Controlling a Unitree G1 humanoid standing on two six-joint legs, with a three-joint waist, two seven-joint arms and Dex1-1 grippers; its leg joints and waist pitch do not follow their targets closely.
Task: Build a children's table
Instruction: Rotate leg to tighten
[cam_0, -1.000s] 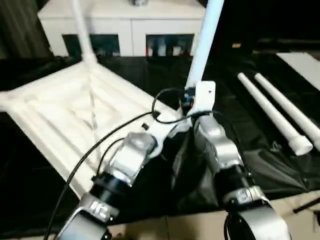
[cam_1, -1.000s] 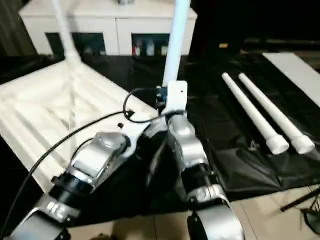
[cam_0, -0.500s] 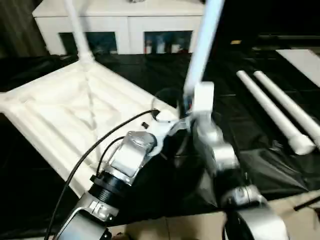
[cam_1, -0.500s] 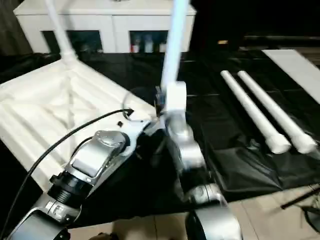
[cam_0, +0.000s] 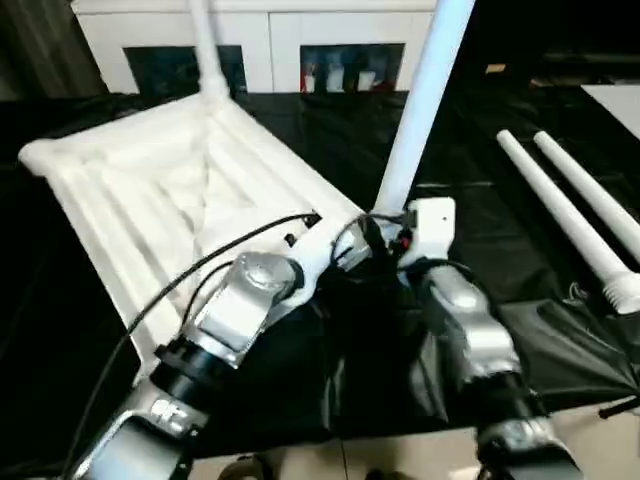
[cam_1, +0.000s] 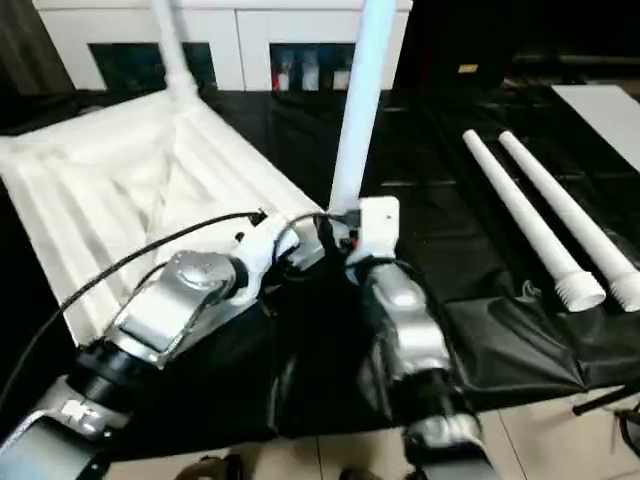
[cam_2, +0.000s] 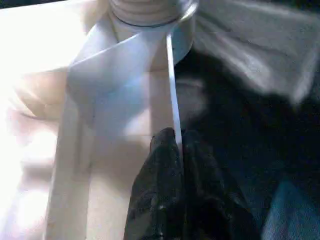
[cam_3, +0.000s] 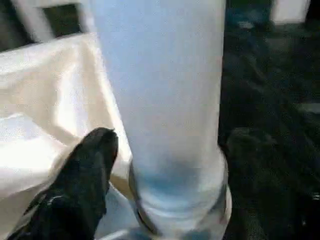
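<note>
The white tabletop (cam_0: 150, 190) lies upside down on a black sheet (cam_0: 470, 150), ribbed side up. Two legs already stand in its corner sockets. The near leg (cam_0: 425, 110) rises from the corner right at both sets of jaws. The far leg (cam_0: 208, 50) stands at the opposite end, well beyond them.

The left jaws are closed tight on the tabletop's thin raised rim (cam_2: 172, 90). Its black fingers (cam_2: 160, 200) pinch the rim just short of the round socket (cam_2: 150, 10) that holds the near leg.

The right jaws are at the foot of that same leg, just above the socket, and stand wide open. One black finger (cam_3: 85, 175) hangs beside the tube with a gap between them, so it has hold of nothing. The other finger is on the other side of the leg, dark against the black sheet.

The two silver forearms come together at this corner, the left one reaching in across the tabletop's near edge.

Off to the right of the right jaws, well apart from them, two loose legs (cam_0: 560, 212) (cam_0: 595, 195) lie side by side on the sheet, thick ends toward the robot. Beyond the jaws, past the far leg, a white cabinet (cam_0: 270, 30) with dark glass doors stands against the back.
</note>
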